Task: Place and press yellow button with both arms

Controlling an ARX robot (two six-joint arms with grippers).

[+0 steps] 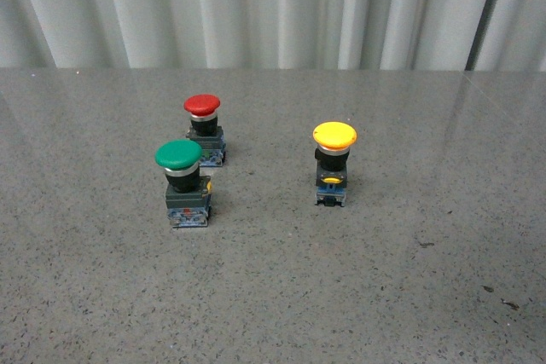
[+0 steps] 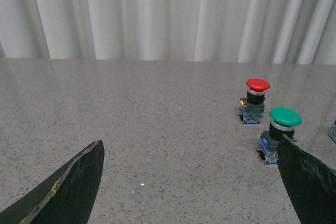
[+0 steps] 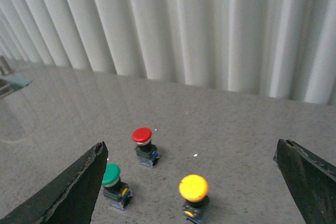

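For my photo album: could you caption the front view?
A yellow button, green button and red button stand upright on a grey table.

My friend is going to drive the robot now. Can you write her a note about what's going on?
Left claw: open, empty.
Right claw: open, empty.
The yellow mushroom-cap pushbutton with black body stands upright on the grey speckled table, apart from the green-capped pushbutton and red-capped pushbutton to its left.
Done: nothing, the yellow one is untouched.
Left: place it and press it with both arms.
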